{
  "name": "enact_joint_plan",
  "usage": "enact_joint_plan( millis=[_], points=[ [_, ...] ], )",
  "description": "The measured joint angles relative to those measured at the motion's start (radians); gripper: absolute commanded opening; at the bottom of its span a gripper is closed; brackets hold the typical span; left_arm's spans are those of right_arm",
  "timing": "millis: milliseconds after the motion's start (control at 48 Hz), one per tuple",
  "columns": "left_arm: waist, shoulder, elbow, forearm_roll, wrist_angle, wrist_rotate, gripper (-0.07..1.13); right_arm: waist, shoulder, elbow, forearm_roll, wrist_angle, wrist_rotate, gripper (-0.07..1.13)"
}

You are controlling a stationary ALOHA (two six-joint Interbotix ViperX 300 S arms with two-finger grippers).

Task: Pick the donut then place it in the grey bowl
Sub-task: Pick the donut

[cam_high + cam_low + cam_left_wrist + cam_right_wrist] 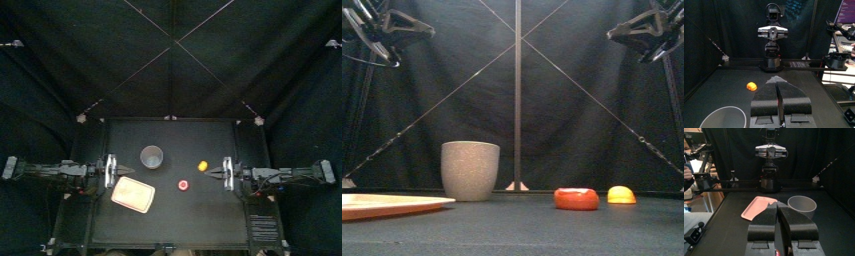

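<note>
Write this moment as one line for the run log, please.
left gripper shut at left | right gripper shut at right | red round toy donut on table, untouched | tall grey speckled cup upright

- No text, label, brand, number or sign can be read in any of the views.
</note>
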Motion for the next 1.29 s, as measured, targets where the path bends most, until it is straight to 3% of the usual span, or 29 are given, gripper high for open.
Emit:
enact_joint_plan(
  millis=[188,312,438,604,729,1021,1292],
  points=[
    [0.000,0.006,0.002,-0.002,-0.003,-0.005,0.11,-0.057,0.078,0.008,-0.008,0.000,0.003,0.19],
    [0.000,0.008,0.003,-0.003,-0.003,-0.005,0.11,-0.124,0.186,0.008,-0.008,0.000,0.008,0.29],
    [0.002,0.006,0.002,-0.003,-0.003,-0.005,0.11,-0.160,0.284,-0.003,-0.005,-0.002,0.009,0.48],
    [0.002,0.008,0.003,-0.003,-0.005,-0.003,0.11,-0.163,0.368,-0.037,0.009,-0.021,0.009,0.85],
    [0.003,0.006,0.006,-0.003,-0.003,-0.003,0.11,-0.163,0.411,-0.044,0.023,-0.049,0.008,1.05],
    [0.011,0.006,0.008,-0.003,-0.005,-0.002,0.11,-0.150,0.528,-0.055,0.063,-0.084,0.008,1.06],
    [0.021,0.006,0.017,-0.003,-0.005,-0.003,0.11,-0.052,0.703,-0.118,0.167,-0.086,0.017,1.06]
  ],
)
